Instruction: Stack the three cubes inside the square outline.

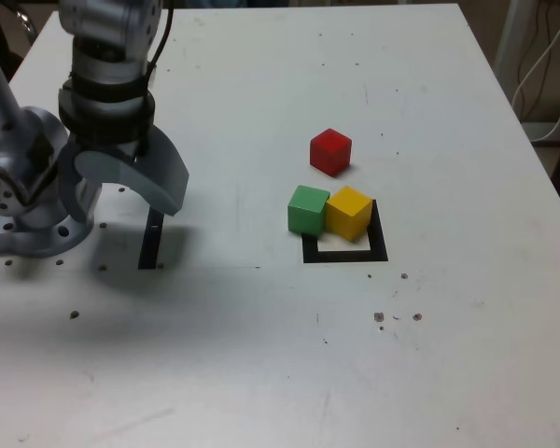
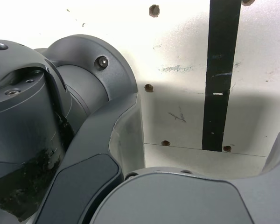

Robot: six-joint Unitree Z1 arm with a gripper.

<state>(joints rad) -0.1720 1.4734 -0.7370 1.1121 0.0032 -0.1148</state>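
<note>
Hanging near the arm's base, gripper (image 1: 135,177), jaws open and empty; yellow cube (image 1: 349,213), green cube (image 1: 308,209), red cube (image 1: 330,151) and square outline (image 1: 345,250) well apart toward exterior view's right.

The exterior view looks down at a slant from beyond one edge of the white table (image 1: 261,355), far enough back to take in most of its top, with the arm (image 1: 107,84) filling the upper left of the frame. The wrist view sits on the arm, pointing down at the tabletop from very close. Both views share the black strip (image 1: 151,241) (image 2: 219,74) and the arm's base (image 1: 28,219) (image 2: 32,116).
</note>
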